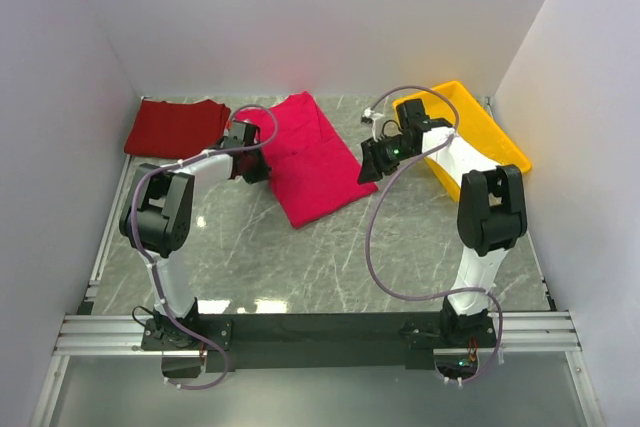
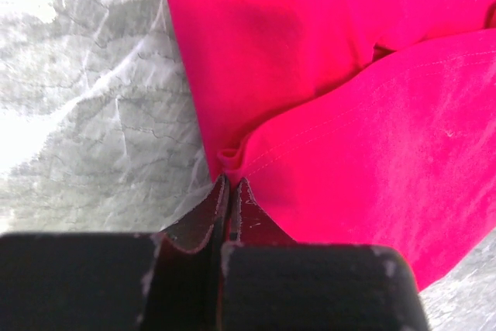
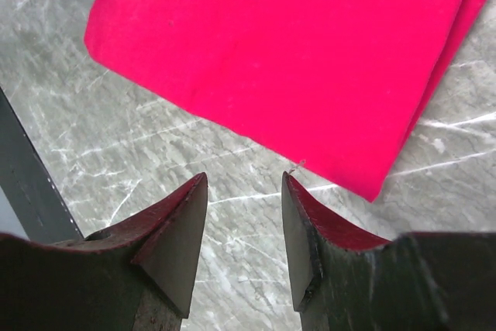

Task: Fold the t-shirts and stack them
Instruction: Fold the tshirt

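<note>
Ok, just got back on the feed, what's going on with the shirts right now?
The left claw is shut right at the left edge of the crimson t-shirt, which lies partly folded mid-table. Whether it has actually pinched cloth is hard to tell. The right claw hovers open above the marble table, just off that shirt's right side, holding nothing. The maroon t-shirt looks folded and lies at the far left, apart from the crimson one, so nothing is stacked yet. The yellow tray sits far right.

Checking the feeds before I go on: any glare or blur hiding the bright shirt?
Left wrist: glare whitens the table at upper left; bright shirt clear, left claw dark. Right wrist: shirt and right claw sharp, light even. Top: evenly lit, small reflections low on the table.
</note>
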### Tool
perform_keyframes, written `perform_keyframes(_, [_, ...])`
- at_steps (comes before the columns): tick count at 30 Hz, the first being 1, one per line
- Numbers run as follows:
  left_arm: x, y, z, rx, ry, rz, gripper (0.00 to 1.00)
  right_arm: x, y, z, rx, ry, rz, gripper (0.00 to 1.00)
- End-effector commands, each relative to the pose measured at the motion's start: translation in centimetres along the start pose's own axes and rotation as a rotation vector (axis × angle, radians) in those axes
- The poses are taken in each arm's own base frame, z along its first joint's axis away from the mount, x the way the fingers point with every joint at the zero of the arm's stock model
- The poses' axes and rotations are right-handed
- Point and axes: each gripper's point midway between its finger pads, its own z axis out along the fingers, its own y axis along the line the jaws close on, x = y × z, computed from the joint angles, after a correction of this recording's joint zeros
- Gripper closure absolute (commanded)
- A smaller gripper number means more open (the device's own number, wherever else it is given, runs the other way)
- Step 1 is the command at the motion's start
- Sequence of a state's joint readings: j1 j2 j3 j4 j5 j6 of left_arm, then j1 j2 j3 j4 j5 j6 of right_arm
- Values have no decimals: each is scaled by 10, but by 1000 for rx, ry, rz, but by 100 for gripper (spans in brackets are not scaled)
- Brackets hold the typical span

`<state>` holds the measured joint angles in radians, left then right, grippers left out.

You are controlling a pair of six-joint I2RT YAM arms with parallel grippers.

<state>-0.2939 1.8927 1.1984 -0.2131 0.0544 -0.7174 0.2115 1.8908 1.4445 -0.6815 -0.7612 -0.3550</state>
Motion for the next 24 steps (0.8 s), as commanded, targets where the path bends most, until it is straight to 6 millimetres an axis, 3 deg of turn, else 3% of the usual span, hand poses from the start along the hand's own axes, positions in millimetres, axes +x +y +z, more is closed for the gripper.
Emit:
perform_keyframes(1, [-34,-17,-12,47,-99,47,99,-6,10,-17,9,-38,-59,50])
perform_keyframes(13, [-59,-32,-13,92,-154,256,98,36,-8,-1,45,75,-6,54])
perform_keyframes(17, [-58,-27,-6,64,-136,263,80,37,-11,-2,54,77,3,54])
perform_keyframes(24, [-59,-9,-1,-35,-129,222,59,25,-20,-12,99,61,-25,54])
